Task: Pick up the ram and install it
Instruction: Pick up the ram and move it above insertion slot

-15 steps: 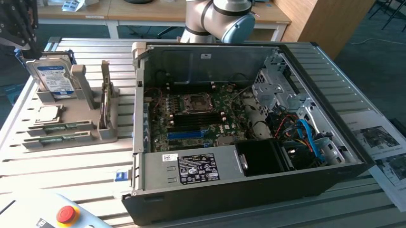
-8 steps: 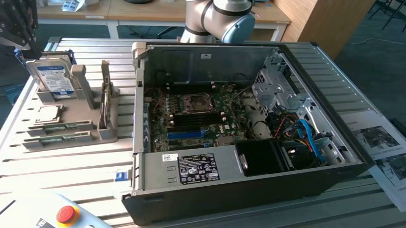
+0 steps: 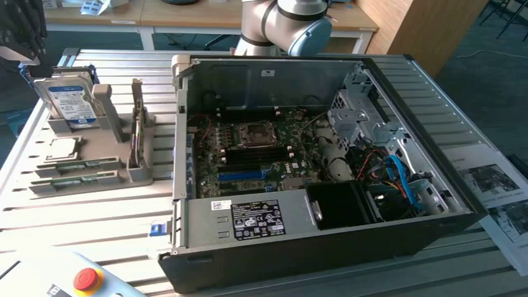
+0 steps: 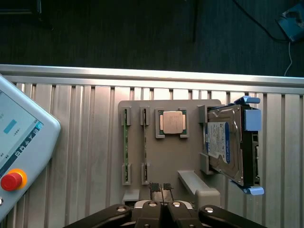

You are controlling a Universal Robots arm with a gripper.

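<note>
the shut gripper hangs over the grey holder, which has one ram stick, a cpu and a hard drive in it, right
Not quite: the holder has two ram sticks, not one. The wrist view shows one ram stick and a second ram stick side by side in their slots. The rest holds: the shut gripper hangs over the holder, with the cpu and hard drive in it.

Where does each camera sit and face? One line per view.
Exterior view: off the arm, raised, looking down at the open computer case; the arm shows behind it.
Wrist view: on the wrist, looking down onto the parts holder; the shut gripper shows.
Shared: parts holder, hard drive, processor, ram sticks.
</note>
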